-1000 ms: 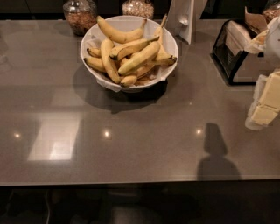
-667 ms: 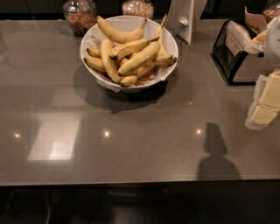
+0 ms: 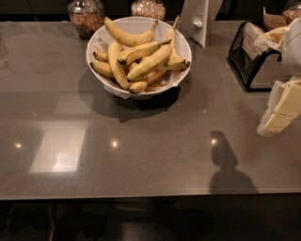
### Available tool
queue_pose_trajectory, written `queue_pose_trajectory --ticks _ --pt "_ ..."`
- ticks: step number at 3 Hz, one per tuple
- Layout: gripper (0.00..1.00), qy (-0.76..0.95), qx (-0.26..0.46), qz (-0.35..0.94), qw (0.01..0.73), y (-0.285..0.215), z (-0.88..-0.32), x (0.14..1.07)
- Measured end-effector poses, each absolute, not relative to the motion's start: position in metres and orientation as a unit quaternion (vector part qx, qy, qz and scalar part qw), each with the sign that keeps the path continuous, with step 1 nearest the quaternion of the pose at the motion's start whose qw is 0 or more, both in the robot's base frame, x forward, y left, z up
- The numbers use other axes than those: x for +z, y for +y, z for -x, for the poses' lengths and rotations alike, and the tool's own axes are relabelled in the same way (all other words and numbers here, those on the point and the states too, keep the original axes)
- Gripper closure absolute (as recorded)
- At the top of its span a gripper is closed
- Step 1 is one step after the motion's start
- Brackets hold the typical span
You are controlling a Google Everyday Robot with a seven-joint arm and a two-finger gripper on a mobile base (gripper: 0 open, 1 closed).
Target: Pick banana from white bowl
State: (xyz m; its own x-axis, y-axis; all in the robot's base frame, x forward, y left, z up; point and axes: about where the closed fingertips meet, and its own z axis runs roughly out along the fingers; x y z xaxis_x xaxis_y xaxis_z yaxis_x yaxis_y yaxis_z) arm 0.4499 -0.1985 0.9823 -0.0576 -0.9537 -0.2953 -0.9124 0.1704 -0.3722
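The bananas (image 3: pixel 141 56) are a heap of curved yellow fruit with dark tips and some brown flecks, lying crosswise over one another and rising above the rim. They fill the white bowl (image 3: pixel 182 43), a wide, round, smooth-walled vessel with a crumpled white paper liner (image 3: pixel 120 91) showing at its front edge. The bowl stands toward the back of the counter (image 3: pixel 141 160), left of centre, and throws a dark shadow forward and to the right.

The counter is a flat, glossy grey-brown slab that mirrors small points of light and a pale rectangular patch. Behind the bowl at the far edge stand two rounded glass jars: the left jar (image 3: pixel 86 16) holds reddish-brown grain, the right jar (image 3: pixel 148 8) a paler grain. Just beside the bowl's right rim rises a flat white upright piece (image 3: pixel 200 21). Further right sits a black wire rack (image 3: pixel 254 63) holding pale packets.

The gripper (image 3: pixel 281 110), blocky and cream-coloured, hangs at the right edge of the view above the counter, well apart from the bowl, with the rack behind it. How far open it is cannot be told.
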Motion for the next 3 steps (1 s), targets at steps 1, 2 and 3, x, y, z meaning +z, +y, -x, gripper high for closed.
queue_pose_trajectory --ticks 1,2,3 --pt "0.0 0.672 -0.048 0.664 0.324 -0.183 -0.474 0.99" --pt "0.0 0.613 -0.055 0.676 0.404 -0.163 -0.506 1.006" --pt "0.0 0.554 -0.053 0.695 0.455 -0.137 -0.538 1.017"
